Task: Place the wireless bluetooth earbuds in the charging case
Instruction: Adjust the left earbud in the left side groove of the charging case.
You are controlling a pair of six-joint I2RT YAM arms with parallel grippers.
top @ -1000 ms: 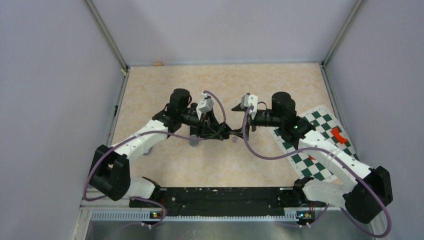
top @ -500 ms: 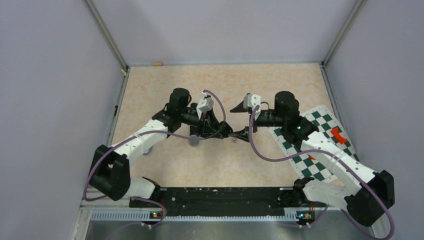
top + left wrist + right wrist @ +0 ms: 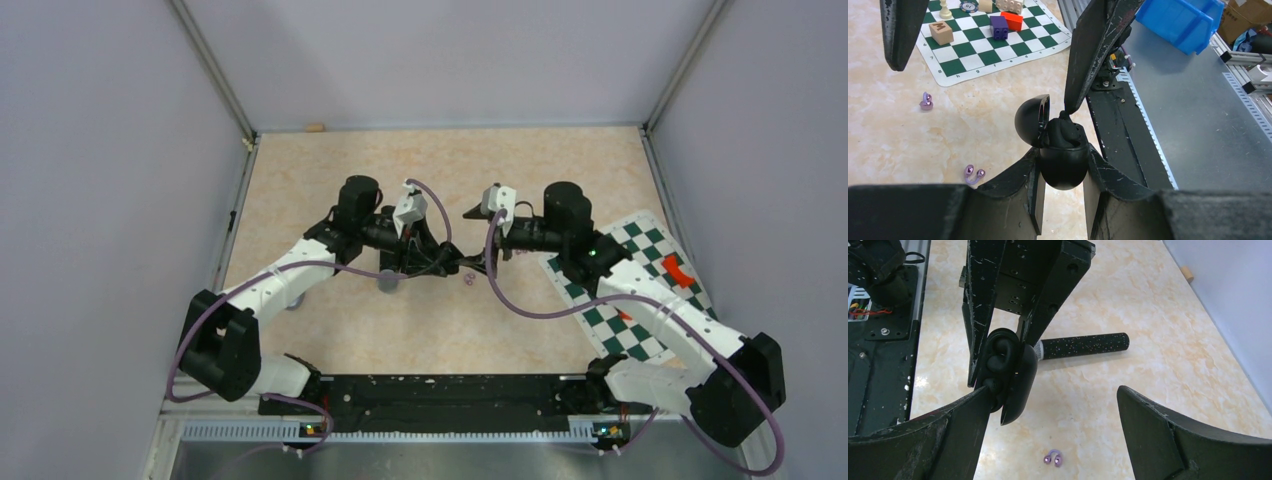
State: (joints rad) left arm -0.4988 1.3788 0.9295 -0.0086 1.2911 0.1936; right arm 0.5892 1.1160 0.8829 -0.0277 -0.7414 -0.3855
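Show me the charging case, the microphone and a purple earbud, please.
charging case (image 3: 1064, 167): left wrist view, on its rounded black base.
microphone (image 3: 1083, 346): right wrist view, middle of its speckled handle.
purple earbud (image 3: 925, 104): left wrist view, on its rounded lower end.

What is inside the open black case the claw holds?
What looks like a black curled earbud sits in the charging case in the left claw. A fingertip of the right claw and the lid hide the rest.
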